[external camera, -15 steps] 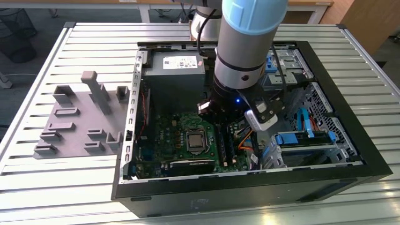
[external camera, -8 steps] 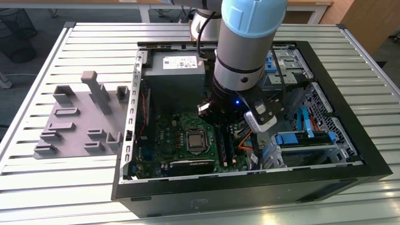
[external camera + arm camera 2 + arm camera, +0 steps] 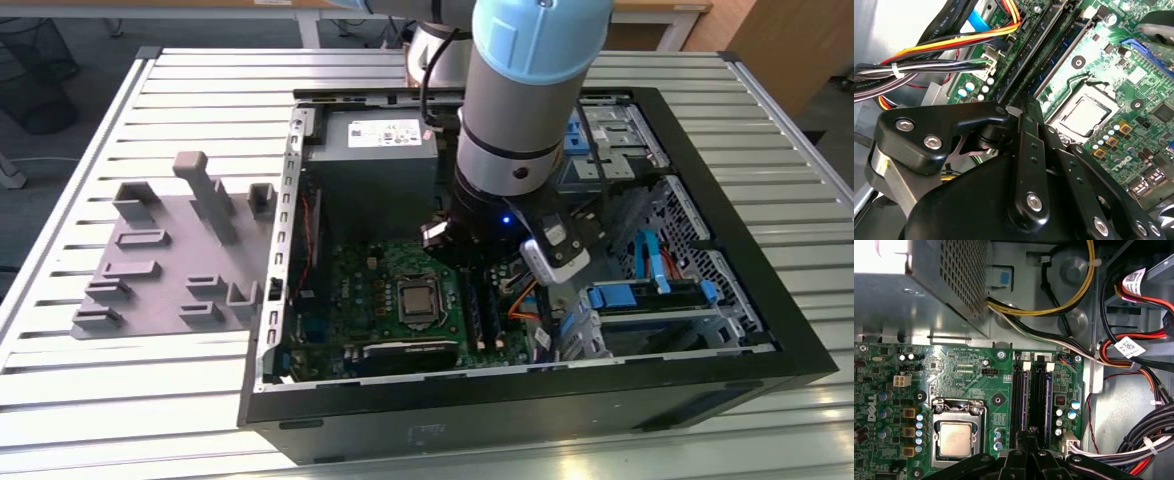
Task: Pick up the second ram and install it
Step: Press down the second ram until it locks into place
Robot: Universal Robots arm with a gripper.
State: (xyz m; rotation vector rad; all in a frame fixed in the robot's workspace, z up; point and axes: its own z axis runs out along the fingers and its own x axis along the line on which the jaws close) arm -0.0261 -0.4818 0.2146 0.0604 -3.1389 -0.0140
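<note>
One second ram (image 3: 1046,405) seated in slot, just beyond jaws (image 3: 1029,440), closed, holding nothing.

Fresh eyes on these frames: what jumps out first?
The light-blue robot arm plunging into the open black PC case on the slatted table. Its gripper sits right over the memory slots, beside the bare CPU. A grey fixture lies at the exterior view's left.
</note>
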